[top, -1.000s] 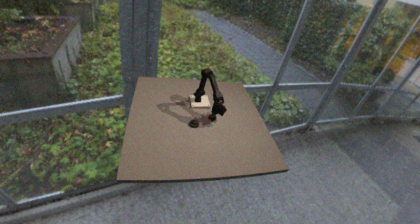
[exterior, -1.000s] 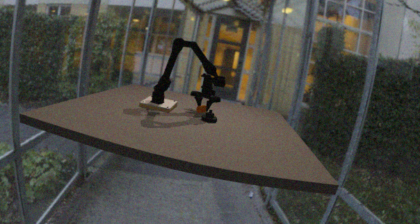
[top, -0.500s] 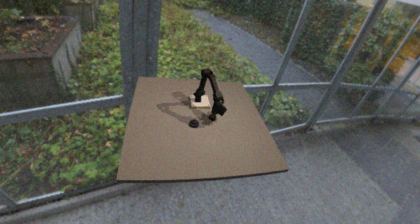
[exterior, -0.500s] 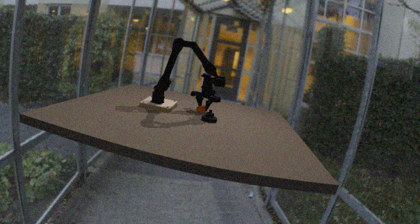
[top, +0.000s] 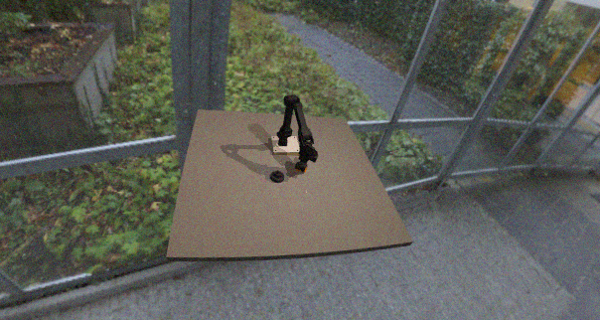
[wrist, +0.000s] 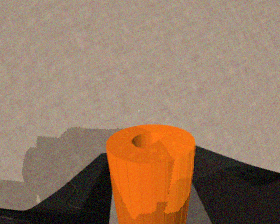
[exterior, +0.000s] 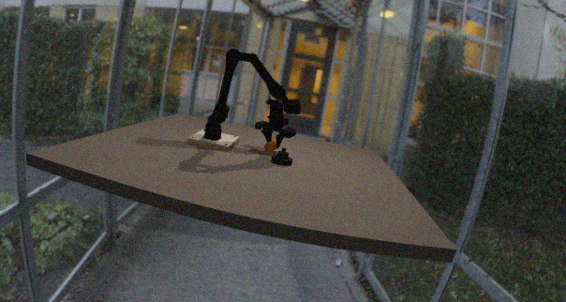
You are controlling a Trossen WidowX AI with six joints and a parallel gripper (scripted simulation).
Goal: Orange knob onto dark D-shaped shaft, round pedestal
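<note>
Filling the lower centre of the wrist frame, the orange knob [exterior: 270, 146] [wrist: 151, 175] was pinched in the gripper [top: 302, 167] [exterior: 274, 143] [wrist: 148, 157], its hole visible. Right of centre in the exterior frame, the round pedestal [top: 277, 178] [exterior: 282, 161] stood near the knob, apart, its shaft [exterior: 284, 151] uncovered. The pale base plate [top: 276, 150] [exterior: 230, 142] sat left of centre; a lit doorway [exterior: 309, 77] lay beyond, upper right.

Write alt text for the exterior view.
A black robot arm's gripper holds an orange knob beside a dark round pedestal with an upright shaft. The arm stands on a pale base plate on a brown table.
</note>
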